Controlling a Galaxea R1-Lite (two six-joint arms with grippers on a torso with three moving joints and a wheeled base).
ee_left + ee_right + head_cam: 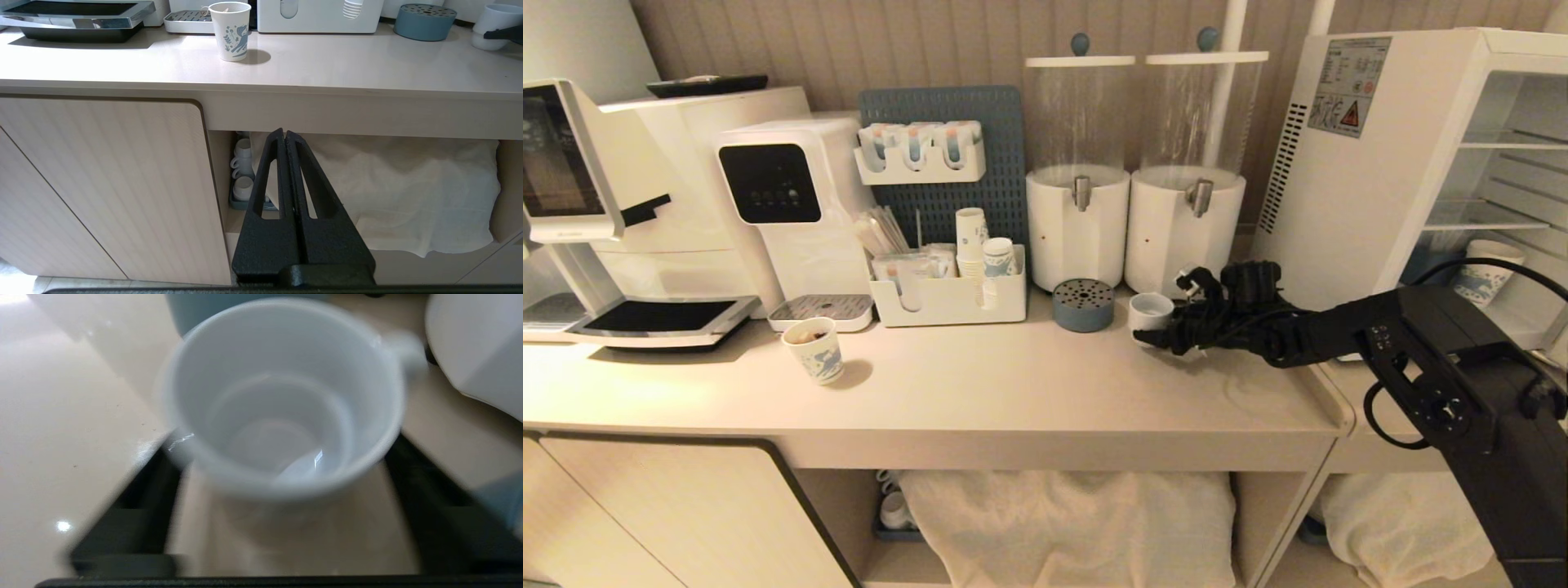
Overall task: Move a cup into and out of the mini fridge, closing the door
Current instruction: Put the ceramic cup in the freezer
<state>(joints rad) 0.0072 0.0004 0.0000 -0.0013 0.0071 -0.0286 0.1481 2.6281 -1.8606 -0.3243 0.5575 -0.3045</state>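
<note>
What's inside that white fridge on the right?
The mini fridge stands open, showing wire shelves and a blue-printed paper cup low inside. The robot's arm covers the fridge's bottom, so anything there is hidden.

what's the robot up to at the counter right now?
The right gripper is reaching across the counter with its open fingers on either side of the small white cup, which stands upright and empty in front of the drink dispensers. Whether the fingers already touch the cup I cannot tell. The mini fridge at the right stands open, a printed paper cup inside. The left gripper is shut and parked low, in front of the cabinet below the counter.
</note>
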